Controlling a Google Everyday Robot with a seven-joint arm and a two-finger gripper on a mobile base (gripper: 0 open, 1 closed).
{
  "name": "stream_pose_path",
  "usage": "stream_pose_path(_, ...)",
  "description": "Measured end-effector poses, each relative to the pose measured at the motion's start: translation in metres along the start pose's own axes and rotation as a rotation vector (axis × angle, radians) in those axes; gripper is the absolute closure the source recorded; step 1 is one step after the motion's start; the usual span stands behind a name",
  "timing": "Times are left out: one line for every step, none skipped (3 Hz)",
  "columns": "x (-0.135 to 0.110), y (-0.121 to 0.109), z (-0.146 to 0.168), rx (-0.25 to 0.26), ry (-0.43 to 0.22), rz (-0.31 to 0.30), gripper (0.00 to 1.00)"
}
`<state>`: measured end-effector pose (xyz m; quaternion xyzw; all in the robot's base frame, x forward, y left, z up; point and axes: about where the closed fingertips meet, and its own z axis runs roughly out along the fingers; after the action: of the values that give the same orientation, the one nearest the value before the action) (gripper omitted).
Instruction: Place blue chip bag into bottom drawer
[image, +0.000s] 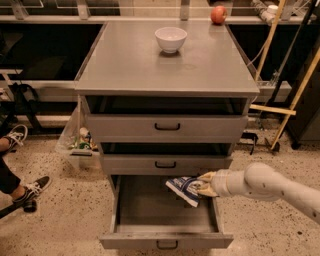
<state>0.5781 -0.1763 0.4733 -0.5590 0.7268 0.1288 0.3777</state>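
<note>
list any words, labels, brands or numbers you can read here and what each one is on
No text here can be read.
blue chip bag, gripped by the pincer above the open bottom drawer: white print, too blurred to read.
Packages in the clear bin left of the cabinet: too small to read.
Upper drawer fronts and white bowl: no markings visible.
</note>
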Motion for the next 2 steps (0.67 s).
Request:
stream_pose_path(0.057, -0.020, 0.041, 0.099, 0.062, 0.055, 1.00)
stream_pose_path(0.089, -0.031, 0.062, 0.157, 0.096, 0.086, 1.00)
